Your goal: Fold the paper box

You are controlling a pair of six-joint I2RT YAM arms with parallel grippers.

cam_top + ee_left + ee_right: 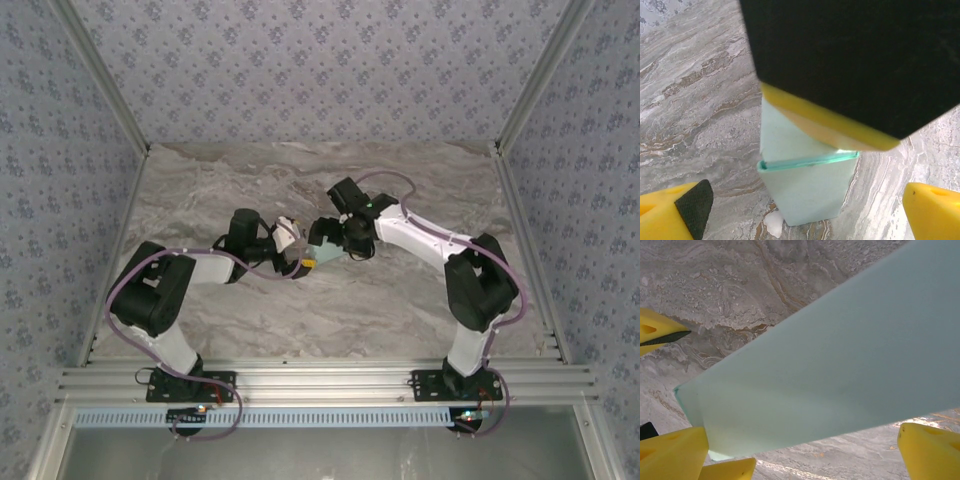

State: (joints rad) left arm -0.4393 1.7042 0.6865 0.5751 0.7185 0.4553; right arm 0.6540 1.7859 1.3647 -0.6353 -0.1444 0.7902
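Note:
The paper box (322, 238) is a pale mint card piece standing upright on the marble table, mid-table between both arms. In the left wrist view the box (807, 190) stands with a fold line across it. A black and yellow finger (830, 125) of the right gripper is in front of its top. My left gripper (810, 212) is open, its yellow fingers wide apart on either side of the box. My right gripper (802, 455) is open too, with the box's broad face (830, 370) just ahead of it. From above, the left gripper (296, 252) and the right gripper (335, 243) meet at the box.
The marble table (400, 300) has free room all round the box. Metal frame posts (520, 230) edge it left and right, and patterned walls close the back. A small white patch (774, 223) lies on the table at the box's foot.

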